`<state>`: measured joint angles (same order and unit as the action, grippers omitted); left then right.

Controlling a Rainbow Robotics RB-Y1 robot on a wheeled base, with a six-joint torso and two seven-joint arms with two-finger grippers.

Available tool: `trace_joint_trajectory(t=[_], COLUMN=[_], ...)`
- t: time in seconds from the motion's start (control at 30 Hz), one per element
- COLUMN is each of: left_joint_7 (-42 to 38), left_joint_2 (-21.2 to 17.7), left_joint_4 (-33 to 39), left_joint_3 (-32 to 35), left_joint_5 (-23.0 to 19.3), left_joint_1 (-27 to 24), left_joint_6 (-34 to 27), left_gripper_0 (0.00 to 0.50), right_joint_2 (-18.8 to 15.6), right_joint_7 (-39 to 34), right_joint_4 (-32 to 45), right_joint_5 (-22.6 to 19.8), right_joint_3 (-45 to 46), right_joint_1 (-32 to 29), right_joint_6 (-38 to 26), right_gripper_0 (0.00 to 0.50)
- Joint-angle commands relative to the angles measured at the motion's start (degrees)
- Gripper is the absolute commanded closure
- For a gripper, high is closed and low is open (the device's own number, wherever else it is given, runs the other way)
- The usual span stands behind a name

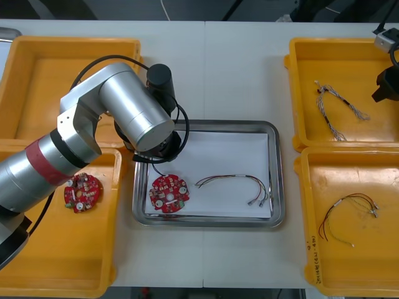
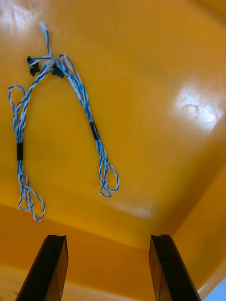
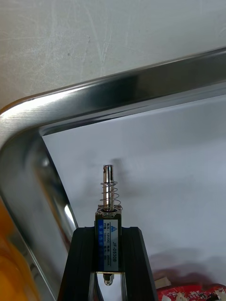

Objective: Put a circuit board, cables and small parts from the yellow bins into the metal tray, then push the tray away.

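My left gripper [image 3: 107, 231] is shut on a small metal part [image 3: 108, 195], a block with a spring and pin sticking out past the fingertips. It hangs over the white inside of the metal tray [image 3: 141, 89], near a corner. In the front view the left arm [image 1: 134, 112] covers the tray's [image 1: 278, 174] far left corner. A red circuit board [image 1: 169, 194] and a red and yellow cable [image 1: 240, 182] lie in the tray. My right gripper [image 2: 107, 239] is open above a twisted blue and white cable [image 2: 87, 110] in the far right bin [image 1: 299, 87].
Another circuit board [image 1: 82, 192] lies in the near left bin [image 1: 62, 255]. The near right bin [image 1: 312, 249] holds a red and yellow cable [image 1: 349, 215]. The far left bin [image 1: 37, 68] holds a small part, mostly hidden behind the left arm. The right gripper [image 1: 388, 87] sits at the far right edge.
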<state>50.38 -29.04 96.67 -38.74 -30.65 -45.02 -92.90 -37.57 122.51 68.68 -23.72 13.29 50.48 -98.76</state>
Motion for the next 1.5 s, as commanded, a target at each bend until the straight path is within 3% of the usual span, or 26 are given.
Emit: trace_joint_trajectory(t=[0.03, 0.3, 0.33, 0.37, 0.4, 0.43, 0.47, 0.5, 0.53, 0.77, 1.1, 1.5], left_joint_7=[-0.45, -1.42, -1.68, -1.68, -1.95, -2.3, -2.39, -2.56, -2.92, -4.32, -5.29, -4.85], left_joint_2=[1.26, 1.26, 1.26, 1.26, 1.26, 1.35, 1.26, 1.26, 1.26, 1.26, 1.26, -0.14], left_joint_4=[0.01, -0.17, -0.08, -0.08, 0.01, 0.19, 0.19, 0.36, 0.63, 1.5, 4.32, 12.05], left_joint_3=[-0.82, -2.05, -2.05, -1.96, -2.05, -2.05, -2.05, -1.96, -2.05, -1.87, -0.02, 8.15], left_joint_5=[1.3, 2.17, 2.17, 2.17, 2.09, 2.09, 2.0, 2.0, 2.0, 1.91, 1.12, -0.9], left_joint_1=[1.69, 1.69, 1.69, 1.69, 1.69, 1.69, 1.69, 1.69, 1.69, 1.69, 1.69, 1.69], left_joint_6=[2.64, 3.25, 3.25, 3.25, 3.34, 3.34, 3.43, 3.43, 3.43, 3.34, 2.02, -7.21], left_gripper_0=[0.497, 0.495, 0.476, 0.424, 0.279, 0.166, 0.115, 0.018, 0.0, 0.0, 0.0, 0.0], right_joint_2=[-1.98, -0.75, -0.58, -0.4, -0.31, -0.14, -0.14, -0.05, 0.21, 1.09, 1.44, 2.85], right_joint_7=[1.24, 1.68, 1.68, 1.68, 1.77, 1.68, 1.68, 1.86, 1.86, 1.68, 1.07, 0.54], right_joint_4=[-2.41, -8.3, -9.17, -9.53, -10.14, -10.76, -11.02, -11.55, -12.16, -16.29, -18.75, -21.3], right_joint_5=[-0.8, -2.38, -2.64, -2.73, -3.0, -3.17, -3.26, -3.52, -3.7, -7.13, -6.86, -6.69], right_joint_3=[-2.04, -2.04, -2.04, -2.04, -2.04, -2.04, -2.04, -2.04, -2.13, -2.22, -6.7, -7.14], right_joint_1=[2.61, 2.61, 2.61, 2.61, 2.61, 2.61, 2.61, 2.61, 2.61, 2.61, 2.61, 2.52], right_joint_6=[4.36, 11.92, 12.8, 13.15, 13.94, 14.56, 14.91, 15.79, 16.49, 22.03, 26.25, 27.21], right_gripper_0=[0.0, 0.0, 0.0, 0.0, 0.0, 0.0, 0.0, 0.0, 0.0, 0.0, 0.0, 0.0])
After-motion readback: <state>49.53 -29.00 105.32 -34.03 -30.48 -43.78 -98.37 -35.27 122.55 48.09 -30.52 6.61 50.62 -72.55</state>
